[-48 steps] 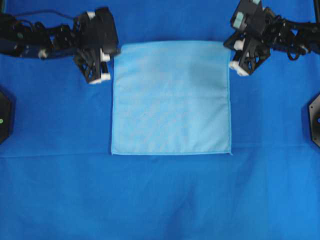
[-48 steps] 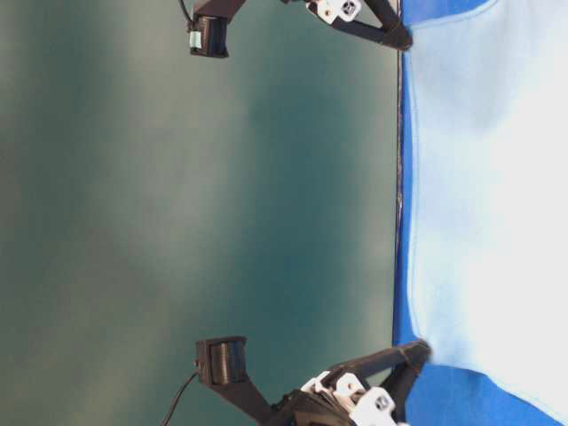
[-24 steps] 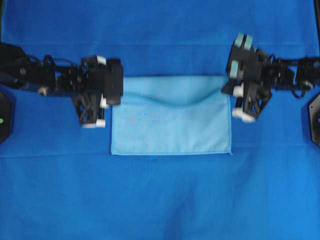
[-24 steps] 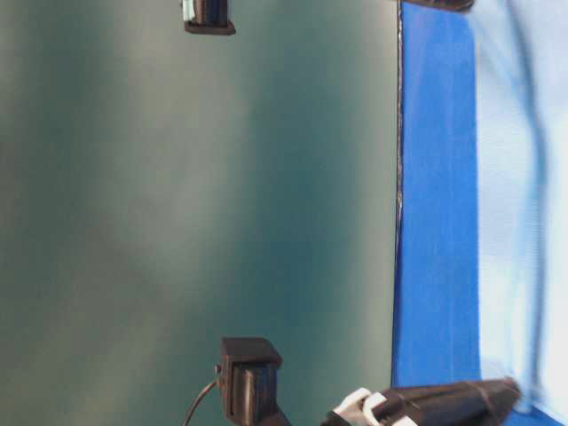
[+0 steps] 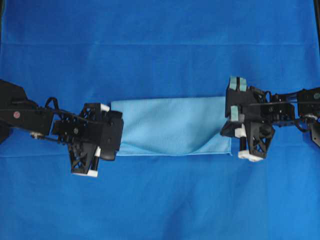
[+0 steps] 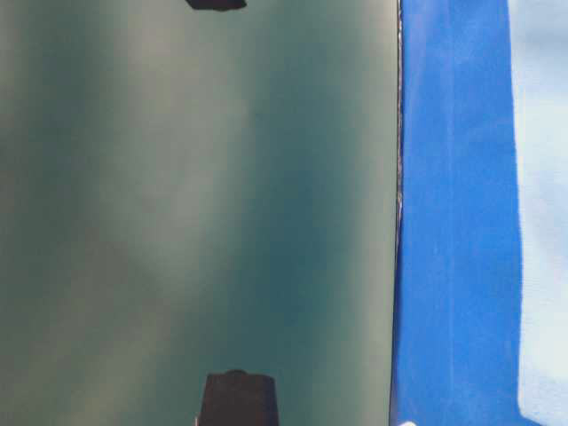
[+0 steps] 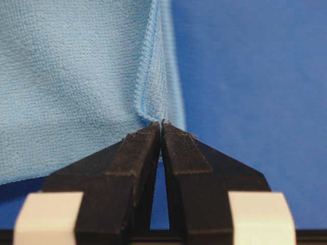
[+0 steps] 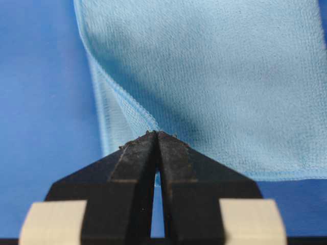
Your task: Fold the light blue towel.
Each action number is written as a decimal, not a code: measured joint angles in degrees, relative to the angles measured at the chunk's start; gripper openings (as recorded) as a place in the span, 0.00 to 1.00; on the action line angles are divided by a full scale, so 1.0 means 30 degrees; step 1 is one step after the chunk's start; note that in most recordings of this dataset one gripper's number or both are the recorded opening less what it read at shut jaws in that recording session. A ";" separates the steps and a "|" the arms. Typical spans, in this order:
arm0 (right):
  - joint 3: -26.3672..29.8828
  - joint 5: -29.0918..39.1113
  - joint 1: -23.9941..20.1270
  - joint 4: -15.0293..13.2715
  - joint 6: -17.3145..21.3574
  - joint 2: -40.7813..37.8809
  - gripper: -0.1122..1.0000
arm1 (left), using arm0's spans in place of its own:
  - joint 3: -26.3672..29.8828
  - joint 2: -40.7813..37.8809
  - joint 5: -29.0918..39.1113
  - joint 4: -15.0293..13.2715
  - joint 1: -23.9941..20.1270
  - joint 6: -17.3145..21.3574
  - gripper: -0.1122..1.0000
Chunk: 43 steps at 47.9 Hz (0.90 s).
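Two grippers and one cloth are recorded on a deep blue sheet (image 5: 160,45) that covers the whole work surface. Left gripper (image 7: 161,125): seen at about 8 o'clock in the overhead view, at the left end of the cloth; its black fingers (image 7: 135,158) are pressed together on a hemmed corner of the light blue towel (image 5: 172,125), with a pinched fold of stitched edge rising from the tips in the left wrist view. Light blue towel: located a little below centre of the overhead view, laid as a wide, shallow band doubled over on itself; the upper layer's edge sags toward 5 o'clock near the right end, and the lower layer's hem shows beneath it. In the table-level view only a pale strip of the towel is seen at the 3 o'clock edge, with the sheet beside it. Right gripper (image 8: 156,133): seen at about 4 o'clock in the overhead view, at the right end of the cloth; its tips are likewise closed on a hemmed corner, with the two layers of cloth spreading away toward 1 o'clock in the right wrist view.
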<state>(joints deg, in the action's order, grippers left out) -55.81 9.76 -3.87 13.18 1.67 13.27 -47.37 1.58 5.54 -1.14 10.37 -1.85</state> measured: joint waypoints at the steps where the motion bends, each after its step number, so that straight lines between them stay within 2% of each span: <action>1: 0.0000 -0.0029 -0.0029 0.0029 0.0000 -0.0029 0.11 | 0.0000 0.0000 0.0000 -0.0029 0.0000 0.0000 0.11; 18: 0.0000 -0.0146 -0.0059 0.0322 0.0000 -0.0029 0.11 | 0.0000 0.0029 -0.0059 -0.0029 0.0000 -0.0029 0.12; 20: 0.0000 -0.0146 -0.0059 0.0381 0.0029 0.0000 0.12 | 0.0000 0.0000 -0.0059 0.0000 0.0000 -0.0029 0.15; 22: 0.0000 -0.0146 -0.0059 0.0469 0.0029 -0.0029 0.12 | 0.0000 0.0000 -0.0059 -0.0029 0.0029 -0.0029 0.23; 25: 0.0000 -0.0146 -0.0059 0.0557 0.0146 -0.0029 0.20 | 0.0000 0.0000 -0.0059 -0.0029 0.0000 -0.0029 0.38; 26: 0.0000 -0.0146 -0.0059 0.0615 0.0352 0.0000 0.29 | 0.0000 0.0000 -0.0059 -0.0029 0.0000 -0.0029 0.44; 30: 0.0000 -0.0088 -0.0059 0.0645 0.0645 0.0000 0.52 | 0.0000 0.0000 0.0059 -0.0029 0.0000 0.0059 0.66; 32: 0.0000 0.0000 -0.0059 0.0645 0.0703 0.0000 0.62 | 0.0000 0.0059 0.0176 -0.0029 0.0000 0.0205 0.73; 35: 0.0000 0.0146 -0.0059 0.0586 0.0674 0.0205 0.70 | 0.0000 0.0322 0.0469 -0.0029 -0.0059 0.0264 0.72; 39: 0.0000 0.0176 -0.0059 0.0146 0.0703 0.0820 0.65 | 0.0000 0.0908 0.0703 -0.0029 -0.0322 0.0264 0.68; 43: -0.0029 0.0176 -0.0059 -0.0498 0.0703 0.1494 0.66 | 0.0000 0.1436 0.0762 0.0000 -0.0791 0.0322 0.66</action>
<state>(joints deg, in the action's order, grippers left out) -55.90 10.28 -4.04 11.69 3.78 17.75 -47.37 5.89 7.82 -1.14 8.00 -0.88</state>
